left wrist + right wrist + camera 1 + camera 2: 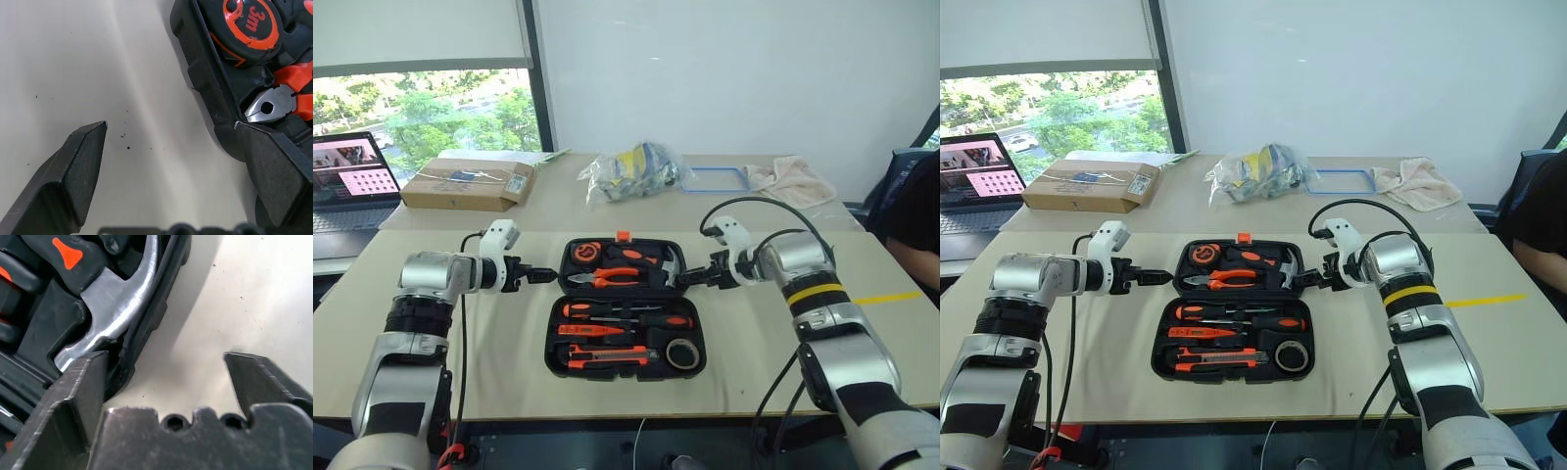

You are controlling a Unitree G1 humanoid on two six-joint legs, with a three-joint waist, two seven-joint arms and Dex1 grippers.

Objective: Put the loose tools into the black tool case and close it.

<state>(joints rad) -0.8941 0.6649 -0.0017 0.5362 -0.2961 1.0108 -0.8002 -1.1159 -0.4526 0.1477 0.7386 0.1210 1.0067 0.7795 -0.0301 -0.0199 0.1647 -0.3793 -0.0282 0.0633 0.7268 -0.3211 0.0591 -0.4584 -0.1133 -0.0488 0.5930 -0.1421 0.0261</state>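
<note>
Black moulded plastic, lying open on the tan table (862,323): that is the tool case (625,308), and everything else sits around it. The only writing I can read is "3m", orange on the tape measure (249,22) in the case's far half, next to the orange-handled pliers (607,278) and the steel hammer head (115,318). In the near half lie the two screwdrivers (626,313), the utility knife (605,358) along the front edge, and the small black tape roll (682,353) in the near right corner.

My left gripper (544,276) is at the case's left rim, fingers spread wide with nothing between them; one finger rests against or just over that rim, the other is over bare table. My right gripper (691,281) is at the case's right rim by the hammer, also spread and empty, one finger at the case's edge.

Beyond the case are a flat cardboard box (468,183) with a label too small to read, a laptop (350,181) left of it, a crumpled plastic bag (631,171), a blue-rimmed tray (715,180) and a beige cloth (791,181). A person's dark sleeve (915,211) shows far right of the case.
</note>
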